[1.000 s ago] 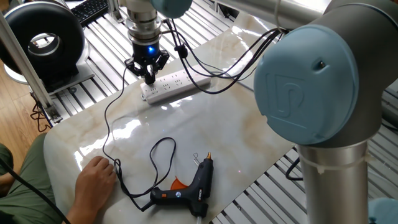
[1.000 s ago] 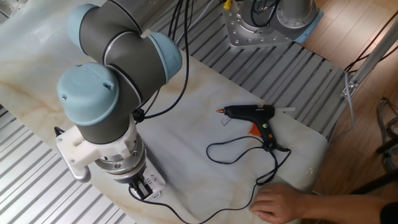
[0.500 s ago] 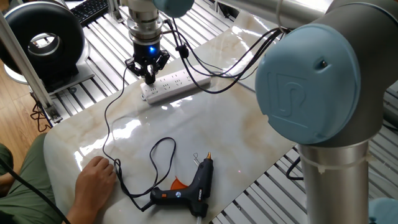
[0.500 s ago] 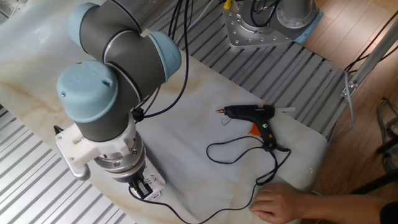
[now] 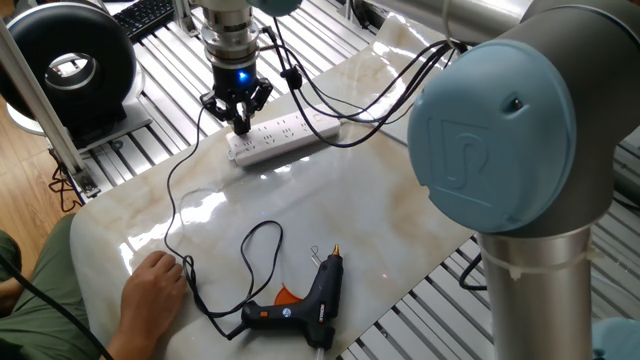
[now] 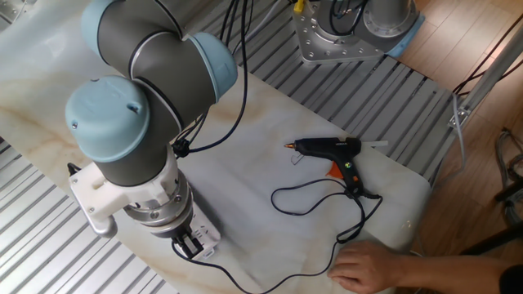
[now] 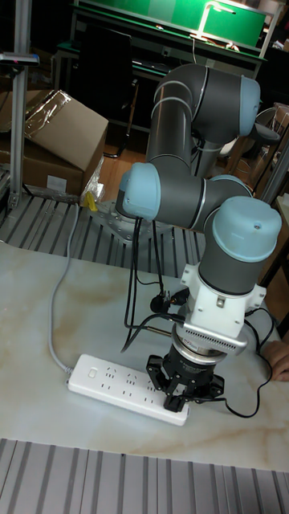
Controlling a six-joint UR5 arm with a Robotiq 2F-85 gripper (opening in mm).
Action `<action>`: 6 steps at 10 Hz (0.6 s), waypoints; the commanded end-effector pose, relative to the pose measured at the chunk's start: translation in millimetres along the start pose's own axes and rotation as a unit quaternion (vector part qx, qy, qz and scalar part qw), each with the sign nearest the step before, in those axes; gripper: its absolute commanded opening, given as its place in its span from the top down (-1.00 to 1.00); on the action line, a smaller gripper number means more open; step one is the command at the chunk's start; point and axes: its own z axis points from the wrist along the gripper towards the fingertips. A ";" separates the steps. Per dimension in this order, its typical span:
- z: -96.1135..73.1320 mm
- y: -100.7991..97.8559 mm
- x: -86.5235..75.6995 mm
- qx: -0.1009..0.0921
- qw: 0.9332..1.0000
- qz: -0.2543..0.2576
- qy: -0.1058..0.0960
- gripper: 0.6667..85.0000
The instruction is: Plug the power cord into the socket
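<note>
The socket, a long white power strip point(image 5: 287, 133) point(image 7: 104, 377), lies on the marble table, and only its end point(image 6: 207, 237) shows in the other fixed view. My gripper point(image 5: 238, 122) point(image 6: 189, 247) point(image 7: 177, 402) points straight down over one end of the strip, shut on the small black plug of the power cord. The plug sits right at the strip's top face, and whether its prongs are in the holes is hidden. The thin black power cord point(image 5: 176, 190) point(image 6: 327, 196) trails across the table to a black glue gun point(image 5: 312, 295) point(image 6: 333, 149).
A person's hand point(image 5: 152, 290) point(image 6: 369, 265) rests on the cord near the table's edge. Thick black robot cables point(image 5: 340, 105) hang beside the strip. The strip's pale grey cable point(image 7: 58, 301) runs off toward the back. Metal slat rails point(image 5: 150, 60) surround the table.
The arm's upper joints shifted slightly sideways. The gripper stays over the strip's end, still holding the plug. Hand, cord and glue gun have not moved.
</note>
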 end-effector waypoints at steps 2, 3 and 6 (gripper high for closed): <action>2.8 1.3 -1.6 -0.009 1.000 -0.001 -0.008 0.99; 6.3 1.0 -2.9 -0.009 1.000 -0.001 -0.013 0.99; 23.8 -0.8 -11.3 -0.015 0.999 -0.005 -0.031 0.99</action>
